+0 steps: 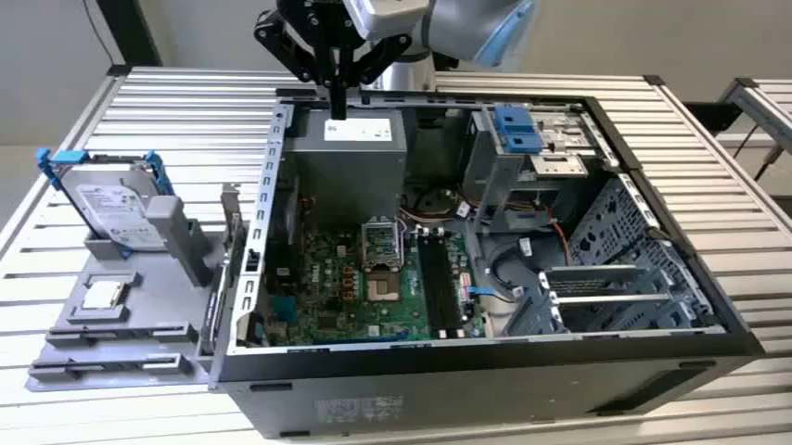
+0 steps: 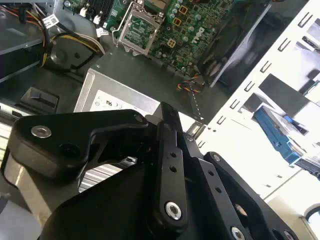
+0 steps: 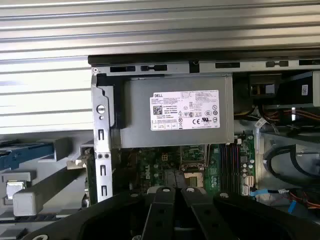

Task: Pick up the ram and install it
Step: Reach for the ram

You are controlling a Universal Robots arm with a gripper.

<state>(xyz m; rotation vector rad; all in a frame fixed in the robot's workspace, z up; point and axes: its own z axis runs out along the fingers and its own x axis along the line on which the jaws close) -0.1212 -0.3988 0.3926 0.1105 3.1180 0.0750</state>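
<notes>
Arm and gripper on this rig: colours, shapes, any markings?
The silver-grey, rounded tubular arm has a light-blue joint cap. The matte black gripper is built of angular linkage bars narrowing to a slim tip; the second wrist view shows silver screw heads and small round holes along them. No markings visible.

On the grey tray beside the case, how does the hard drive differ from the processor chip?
The hard drive stands on edge in a blue bracket; the processor chip lies flat. The hard drive is much larger and oblong, with a white label; the processor chip is small and square. Both are silver and sit on the grey tray.
</notes>
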